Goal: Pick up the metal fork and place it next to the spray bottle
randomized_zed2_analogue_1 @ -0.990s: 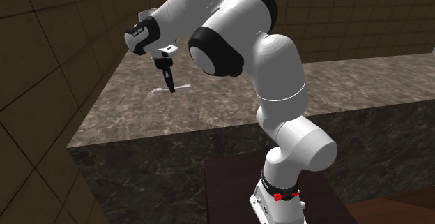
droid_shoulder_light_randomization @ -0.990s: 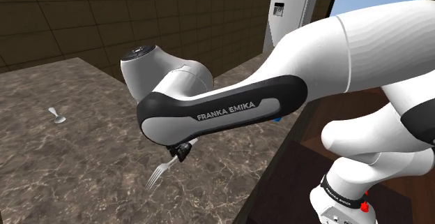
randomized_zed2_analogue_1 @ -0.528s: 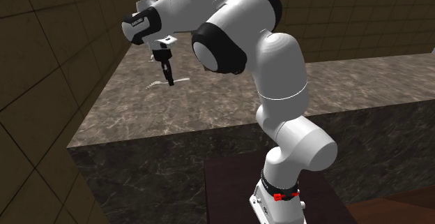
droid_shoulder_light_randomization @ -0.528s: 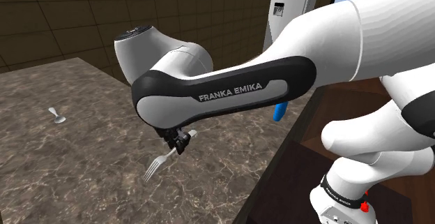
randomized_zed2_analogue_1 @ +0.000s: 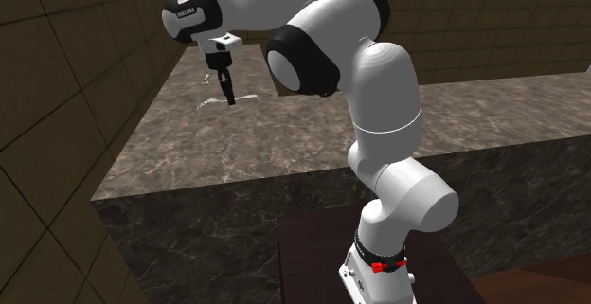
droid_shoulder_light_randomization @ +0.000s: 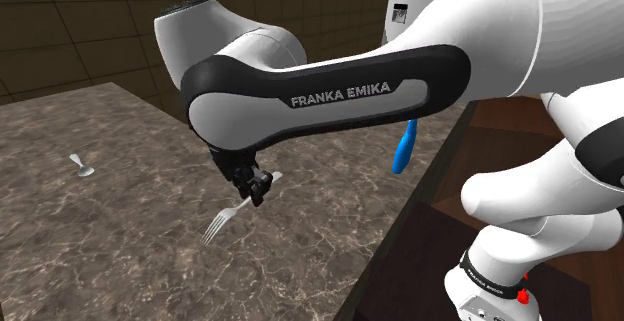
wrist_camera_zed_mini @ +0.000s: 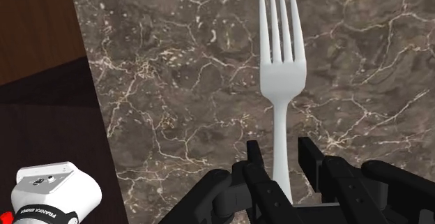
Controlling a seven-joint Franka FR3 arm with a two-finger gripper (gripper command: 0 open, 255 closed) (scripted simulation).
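One pale fork clasped by its handle in your black end effector, tines pointing away, lower centre of the shoulder view over the brown marbled worktop, blue spray bottle centre right behind the arm

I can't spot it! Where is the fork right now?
The fork hangs in the pincer, over the marbled counter, left of middle in the shoulder view.
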